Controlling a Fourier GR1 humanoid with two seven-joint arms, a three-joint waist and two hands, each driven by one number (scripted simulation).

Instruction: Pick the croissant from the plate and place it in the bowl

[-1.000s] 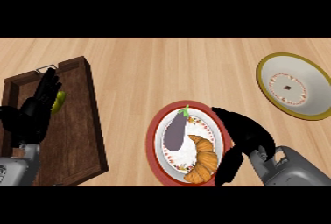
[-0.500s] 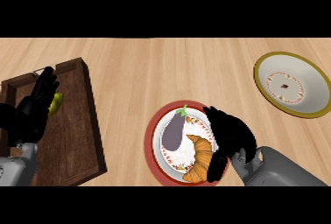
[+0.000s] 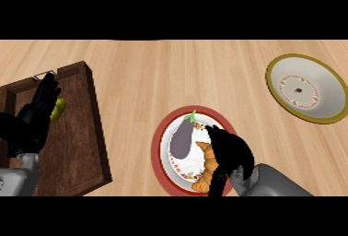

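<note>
Your right hand (image 3: 229,150) is curled over the croissant (image 3: 206,167) on the red-rimmed plate (image 3: 160,138), apparently grasping it, beside an eggplant (image 3: 181,139). Your left hand (image 3: 37,115) rests open over the wooden tray (image 3: 78,152). You'll see the bowl (image 3: 323,99) well apart on the surface (image 3: 170,69), upper right

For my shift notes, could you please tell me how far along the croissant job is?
Nothing is placed yet: the croissant lies on the plate beside the eggplant. In hand: the right hand is at the croissant, fingers over its edge, grasp unconfirmed. Left: lift and carry it to the bowl. The left hand rests open over the tray.
</note>
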